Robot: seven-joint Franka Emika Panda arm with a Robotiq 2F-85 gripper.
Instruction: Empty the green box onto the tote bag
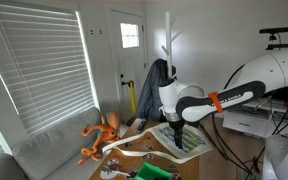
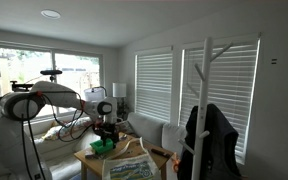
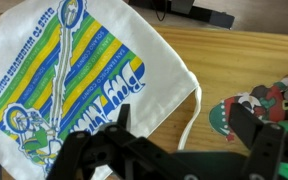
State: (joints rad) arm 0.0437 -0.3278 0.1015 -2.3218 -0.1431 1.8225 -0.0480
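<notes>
Little of the green box (image 1: 149, 172) reaches you in an exterior view: it sits on the near end of the table (image 1: 134, 150), cut by the bottom edge, too small for you to tell which way it faces. Your gripper (image 1: 176, 130) hangs over the tote bag (image 1: 187, 142), which lies flat farther back and to the right. An orange octopus toy (image 1: 102, 135) lies to the left of the bag, beside the blinds.

From the opposite exterior view, you see the green box (image 2: 104, 146) as a bright patch at the far left end of the table (image 2: 89, 157), just under the gripper (image 2: 106, 130). The tote bag (image 2: 134, 166) lies nearer the camera, its long side running toward you, and the frame cuts its near end. A coat rack (image 2: 206, 90) holding a dark jacket (image 2: 212, 140) stands on the right.

At the wrist, your gripper (image 3: 179, 150) has its jaws spread wide with nothing between the fingers (image 3: 94, 150). The tote bag (image 3: 74, 70) lies skewed on the wood, its striped print slanting from lower left to upper right, and a strap (image 3: 189, 118) loops off its right edge. The fingers and the frame hide its lower part. A colourful object (image 3: 249, 105) at the right is too blocked to identify.
</notes>
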